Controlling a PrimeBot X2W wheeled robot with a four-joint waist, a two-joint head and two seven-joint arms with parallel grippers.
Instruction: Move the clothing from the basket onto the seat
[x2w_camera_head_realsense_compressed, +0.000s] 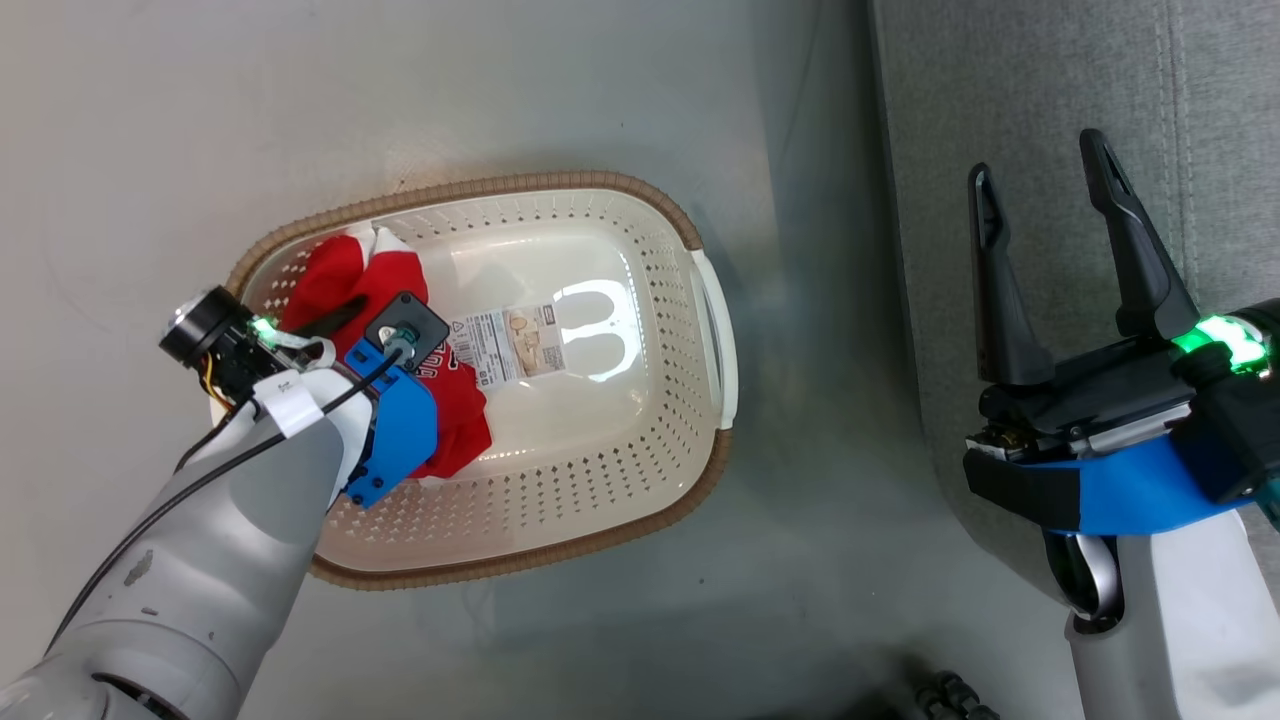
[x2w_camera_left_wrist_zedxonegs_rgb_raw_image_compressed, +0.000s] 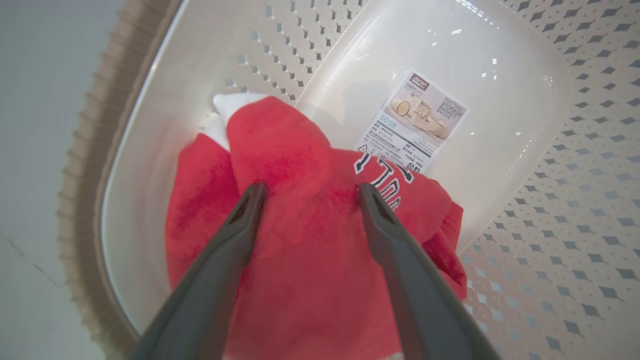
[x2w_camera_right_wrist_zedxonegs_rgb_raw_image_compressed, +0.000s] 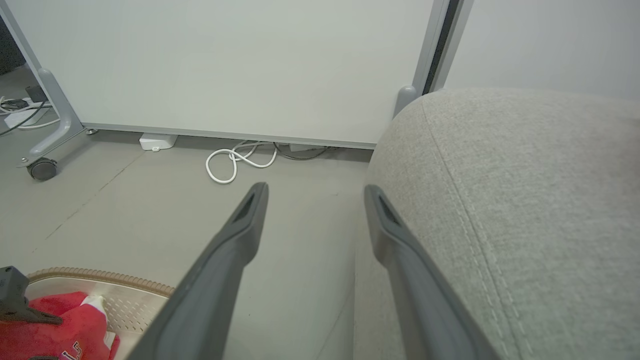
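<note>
The cream basket (x2w_camera_head_realsense_compressed: 560, 182) with a brown rim stands on the floor, left of the grey seat (x2w_camera_head_realsense_compressed: 1100, 80). Red clothing (x2w_camera_head_realsense_compressed: 345, 275) with white trim lies bunched at the basket's left end, beside the paper label (x2w_camera_head_realsense_compressed: 510, 345). My left gripper (x2w_camera_left_wrist_zedxonegs_rgb_raw_image_compressed: 311, 189) reaches down into the basket (x2w_camera_left_wrist_zedxonegs_rgb_raw_image_compressed: 575, 200), open, its two fingers wide apart with the tips at the clothing (x2w_camera_left_wrist_zedxonegs_rgb_raw_image_compressed: 300, 150); dark lettering shows by the right finger. My right gripper (x2w_camera_head_realsense_compressed: 1036, 155) hovers open and empty over the seat's front edge. Its wrist view shows the right gripper (x2w_camera_right_wrist_zedxonegs_rgb_raw_image_compressed: 315, 187), the seat (x2w_camera_right_wrist_zedxonegs_rgb_raw_image_compressed: 525, 200), the basket (x2w_camera_right_wrist_zedxonegs_rgb_raw_image_compressed: 100, 277) and the clothing (x2w_camera_right_wrist_zedxonegs_rgb_raw_image_compressed: 75, 325).
A strip of bare grey floor (x2w_camera_head_realsense_compressed: 830, 400) separates the basket from the seat. Beyond it stand a white partition (x2w_camera_right_wrist_zedxonegs_rgb_raw_image_compressed: 225, 65) with a wheeled foot (x2w_camera_right_wrist_zedxonegs_rgb_raw_image_compressed: 42, 167) and a coiled white cable (x2w_camera_right_wrist_zedxonegs_rgb_raw_image_compressed: 235, 160) on the floor. A dark object (x2w_camera_head_realsense_compressed: 950, 695) lies at the head view's bottom edge.
</note>
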